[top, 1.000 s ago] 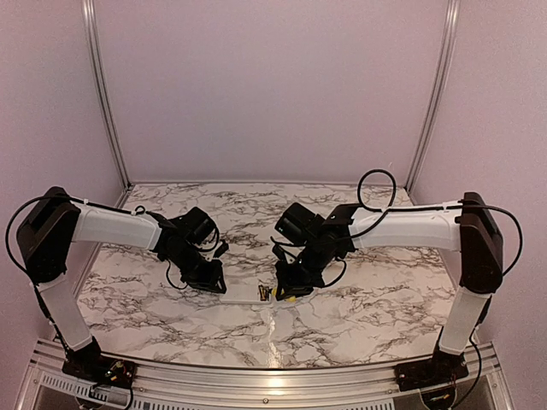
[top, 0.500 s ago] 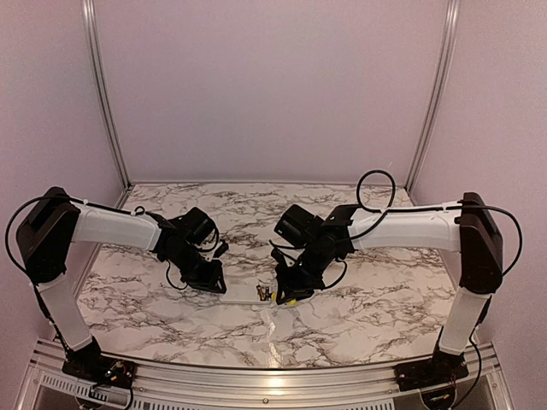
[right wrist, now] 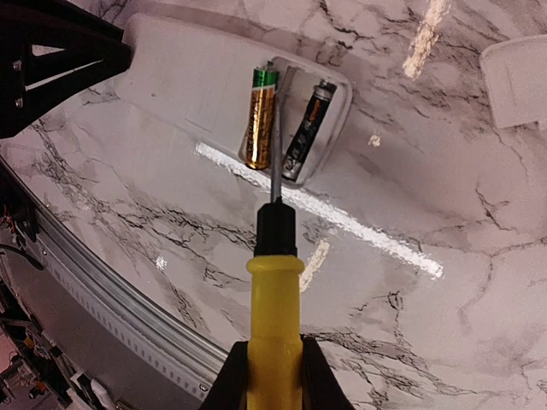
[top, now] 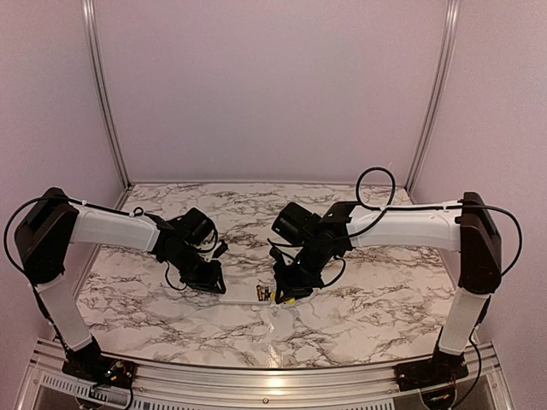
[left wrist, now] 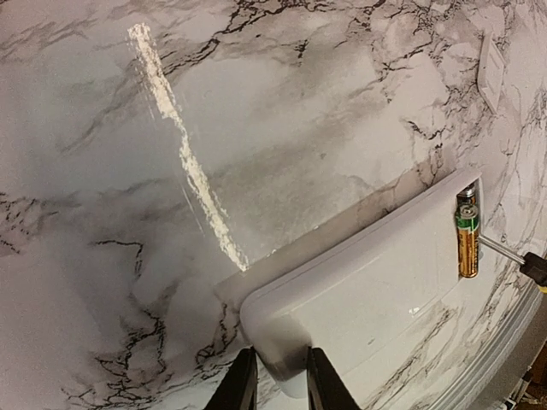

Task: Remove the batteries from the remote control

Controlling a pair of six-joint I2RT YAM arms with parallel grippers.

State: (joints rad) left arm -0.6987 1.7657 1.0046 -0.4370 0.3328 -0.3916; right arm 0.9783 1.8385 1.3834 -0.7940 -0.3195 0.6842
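Left gripper (left wrist: 280, 383): pinching the remote (left wrist: 367, 286) by its end, mid-table.
Right gripper (right wrist: 273, 376): clamping the screwdriver (right wrist: 275, 290), tip probing between the batteries (right wrist: 259, 115).
Progress: cover (right wrist: 517, 81) lying off — one battery sitting in the recess, the other pried up.

Pale lilac walls (top: 273, 85), aluminium corner posts (top: 106, 94), marble tabletop (top: 385, 299), glare streaks (left wrist: 184, 154)

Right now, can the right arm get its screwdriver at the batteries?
Probably yes: one battery lies exposed in the recess of the remote control, the other is already pried up, and the right claw holds the screwdriver tip between them, unblocked.
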